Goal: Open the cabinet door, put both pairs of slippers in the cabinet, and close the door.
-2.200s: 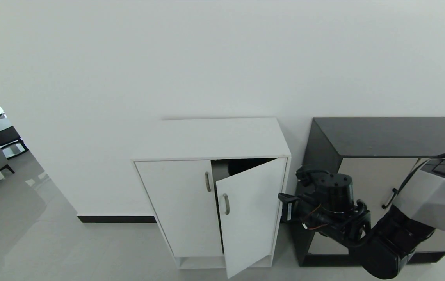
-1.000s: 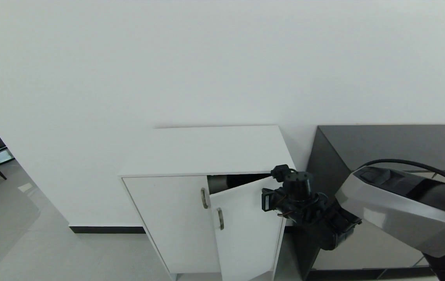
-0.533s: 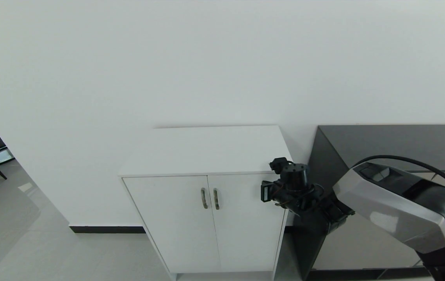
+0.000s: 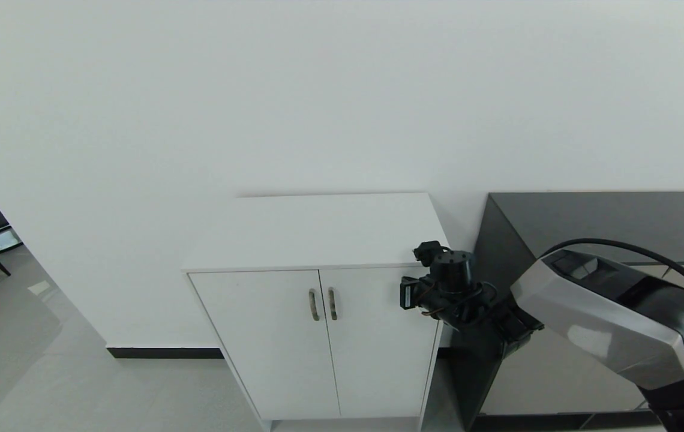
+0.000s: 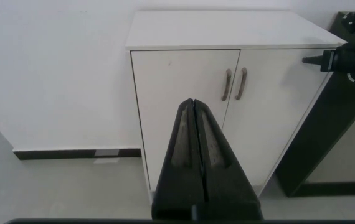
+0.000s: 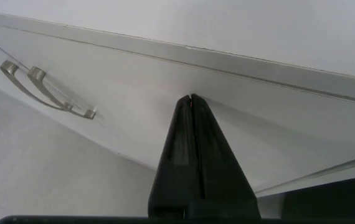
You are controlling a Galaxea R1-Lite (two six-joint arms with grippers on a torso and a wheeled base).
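Before right tool [image 6: 192, 98], closed cabinet door [image 4: 378, 342].

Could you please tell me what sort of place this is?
Probably a home or showroom hallway: a white cabinet against a plain wall, a dark sideboard beside it, and a glossy floor.

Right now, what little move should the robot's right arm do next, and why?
Probably draw the shut right gripper back from the white cabinet's right door: it and the left door look flush closed, metal handles side by side, so pushing seems finished.
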